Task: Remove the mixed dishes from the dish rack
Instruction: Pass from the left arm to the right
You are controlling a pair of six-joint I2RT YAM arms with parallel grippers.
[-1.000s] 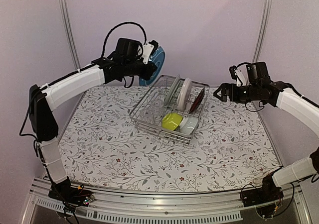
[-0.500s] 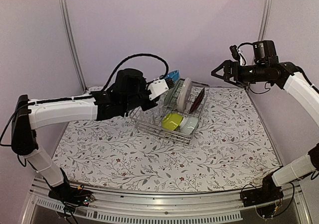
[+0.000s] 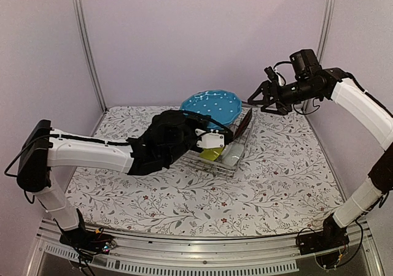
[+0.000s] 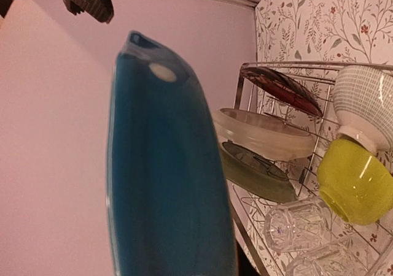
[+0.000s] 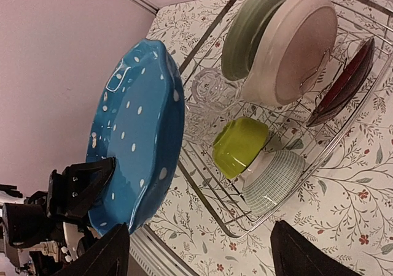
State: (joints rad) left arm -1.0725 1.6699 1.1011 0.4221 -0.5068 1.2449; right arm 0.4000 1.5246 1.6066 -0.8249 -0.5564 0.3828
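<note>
My left gripper [image 3: 209, 129] is shut on the lower rim of the blue white-dotted plate [image 3: 212, 106] and holds it tilted above the dish rack [image 3: 228, 167]; the plate fills the middle of the left wrist view [image 4: 166, 178]. In the rack [image 5: 258, 227] stand a pale green plate [image 5: 252, 27], a white plate [image 5: 295, 49] and a dark red plate [image 5: 344, 86]. A clear glass [image 5: 212, 89], a yellow-green bowl [image 5: 239, 144] and a pale striped bowl [image 5: 273, 181] lie in it. My right gripper [image 3: 253, 99] is open and empty, raised just right of the rack's far end.
The rack sits at the back middle of a floral tablecloth [image 3: 184, 202]. Lilac walls with metal uprights [image 3: 86, 43] close the back and sides. My left arm [image 3: 92, 153] stretches across the left half of the table.
The left arm swung the blue plate from the back left forward and down over the rack, turning its face upward. The right arm rose and moved left toward the rack.
</note>
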